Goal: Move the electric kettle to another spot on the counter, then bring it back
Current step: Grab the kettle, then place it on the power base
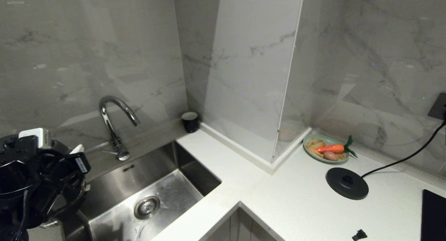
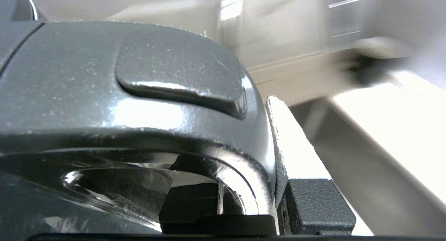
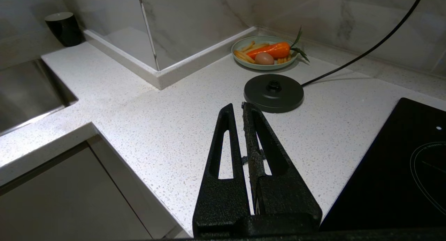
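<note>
The white counter (image 1: 306,202) wraps around a steel sink (image 1: 146,195). The left gripper (image 2: 278,185) is closed on the kettle (image 2: 132,105) handle, by the sink at the far left. The right gripper (image 3: 241,108) hangs pinched together over the counter near the round base (image 3: 273,93).

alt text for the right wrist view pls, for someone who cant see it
The right gripper, shut and holding nothing, hovers over the white speckled counter, pointing at the empty black kettle base and its cord. Behind the base sits a plate of toy food; a black cup stands farther off by the wall.
</note>
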### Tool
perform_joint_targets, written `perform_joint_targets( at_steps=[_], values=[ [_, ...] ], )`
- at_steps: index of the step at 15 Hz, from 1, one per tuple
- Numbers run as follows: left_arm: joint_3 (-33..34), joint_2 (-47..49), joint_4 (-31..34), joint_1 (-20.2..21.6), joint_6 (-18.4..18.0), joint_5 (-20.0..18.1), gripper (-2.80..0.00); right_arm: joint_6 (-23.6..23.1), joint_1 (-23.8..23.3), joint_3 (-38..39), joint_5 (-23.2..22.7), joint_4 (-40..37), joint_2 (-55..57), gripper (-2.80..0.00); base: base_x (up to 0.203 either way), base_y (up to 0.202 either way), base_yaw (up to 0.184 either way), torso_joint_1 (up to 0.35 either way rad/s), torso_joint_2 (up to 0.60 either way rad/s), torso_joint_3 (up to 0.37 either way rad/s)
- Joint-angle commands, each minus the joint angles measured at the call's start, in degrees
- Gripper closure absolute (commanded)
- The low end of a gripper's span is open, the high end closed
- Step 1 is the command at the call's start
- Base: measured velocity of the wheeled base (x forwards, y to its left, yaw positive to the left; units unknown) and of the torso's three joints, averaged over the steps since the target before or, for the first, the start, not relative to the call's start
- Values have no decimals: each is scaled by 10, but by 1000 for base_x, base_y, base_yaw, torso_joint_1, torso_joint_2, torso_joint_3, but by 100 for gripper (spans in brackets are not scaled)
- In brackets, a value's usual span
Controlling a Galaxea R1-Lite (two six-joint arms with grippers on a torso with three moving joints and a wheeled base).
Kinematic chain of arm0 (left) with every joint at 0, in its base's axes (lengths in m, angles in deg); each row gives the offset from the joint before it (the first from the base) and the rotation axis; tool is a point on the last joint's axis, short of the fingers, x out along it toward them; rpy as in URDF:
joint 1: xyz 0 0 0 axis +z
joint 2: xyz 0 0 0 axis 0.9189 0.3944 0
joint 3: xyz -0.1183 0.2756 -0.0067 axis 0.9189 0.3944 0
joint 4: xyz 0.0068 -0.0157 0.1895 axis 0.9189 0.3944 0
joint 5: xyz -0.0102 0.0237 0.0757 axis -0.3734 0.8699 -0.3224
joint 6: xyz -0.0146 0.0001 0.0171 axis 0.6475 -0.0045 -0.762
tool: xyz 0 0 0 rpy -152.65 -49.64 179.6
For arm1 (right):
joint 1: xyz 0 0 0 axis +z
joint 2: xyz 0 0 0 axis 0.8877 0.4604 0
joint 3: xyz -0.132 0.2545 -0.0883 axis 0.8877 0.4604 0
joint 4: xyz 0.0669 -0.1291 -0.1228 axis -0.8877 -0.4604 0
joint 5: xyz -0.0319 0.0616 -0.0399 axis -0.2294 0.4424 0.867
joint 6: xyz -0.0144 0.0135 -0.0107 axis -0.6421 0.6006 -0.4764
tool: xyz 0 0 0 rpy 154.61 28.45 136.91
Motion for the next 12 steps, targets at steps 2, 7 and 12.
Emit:
perform_joint_targets(
  at_steps=[2, 7, 12],
  values=[
    [-25, -51, 57, -73, -12, -5, 0, 0, 0, 0, 0, 0, 1, 0, 0, 0, 0, 0, 0, 0],
    [-43, -73, 122, -166, -11, -5, 0, 0, 0, 0, 0, 0, 1, 0, 0, 0, 0, 0, 0, 0],
    [-34, -73, 122, -214, -1, -2, 0, -2, 0, 0, -1, 0, 0, 0, 0, 0, 0, 0, 0, 0]
  ],
)
